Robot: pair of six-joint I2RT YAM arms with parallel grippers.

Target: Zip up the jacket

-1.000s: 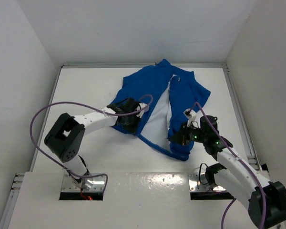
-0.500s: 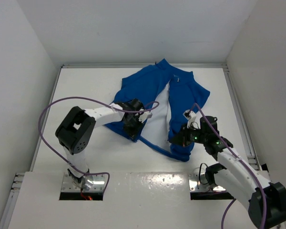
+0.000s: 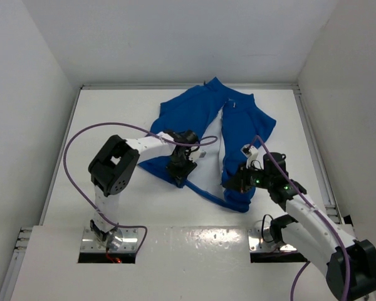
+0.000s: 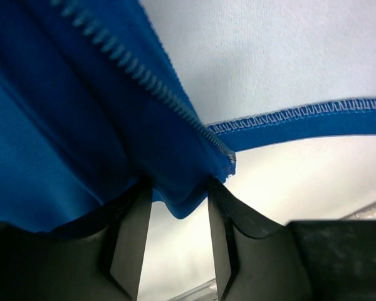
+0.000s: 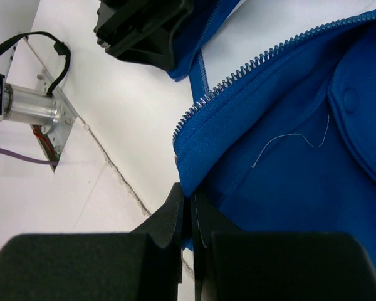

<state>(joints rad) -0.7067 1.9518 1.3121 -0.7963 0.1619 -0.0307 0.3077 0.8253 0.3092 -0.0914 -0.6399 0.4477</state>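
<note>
The blue jacket (image 3: pixel 200 119) lies open on the white table, collar at the far side, white lining (image 3: pixel 208 157) showing between the two front panels. My left gripper (image 3: pixel 178 170) is at the lower corner of the left panel. In the left wrist view it (image 4: pixel 177 191) is open, with the panel's hem corner (image 4: pixel 188 194) and the zipper teeth (image 4: pixel 144 78) between its fingertips. My right gripper (image 3: pixel 234 185) is at the right panel's lower hem. In the right wrist view it (image 5: pixel 187 194) is shut on that blue hem (image 5: pixel 203 166), beside the zipper teeth (image 5: pixel 257 63).
White walls enclose the table on the left, far side and right. Purple cables (image 3: pixel 75 141) loop from both arms. Metal mount plates (image 3: pixel 109 241) sit at the near edge. The left gripper's black body (image 5: pixel 144 25) shows in the right wrist view.
My left gripper has moved slightly nearer along the left panel, to its lower corner by the zipper. The right arm and its grip on the hem have not moved.
</note>
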